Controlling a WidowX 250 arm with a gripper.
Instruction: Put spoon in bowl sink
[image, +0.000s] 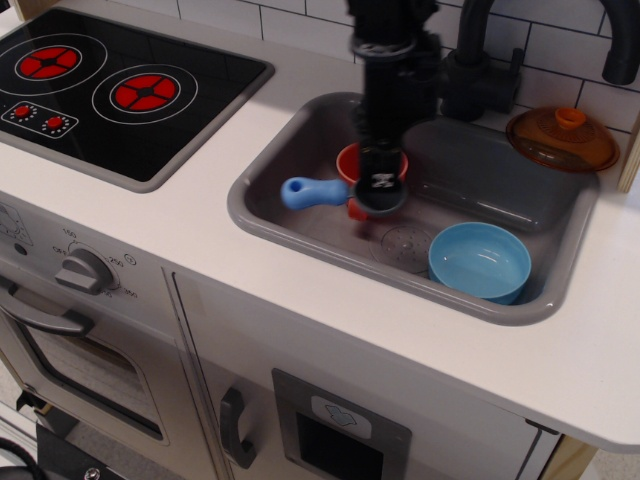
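Claw (380, 190) is clamped on the spoon (312, 191), held up over the sink (270, 200) beside the red mug (352, 162); carrying it to the bowl (480, 262) and dropping it remains

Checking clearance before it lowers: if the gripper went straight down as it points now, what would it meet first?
Probably the red cup or bare sink floor beside it; depth is unclear. The gripper, holding the spoon, isn't over the bowl.

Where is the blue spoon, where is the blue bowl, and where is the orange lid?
spoon (305, 191): main camera view, on its rounded blue handle.
bowl (478, 262): main camera view, on the inside bottom of the bowl.
orange lid (560, 140): main camera view, on the see-through dome just below its knob.
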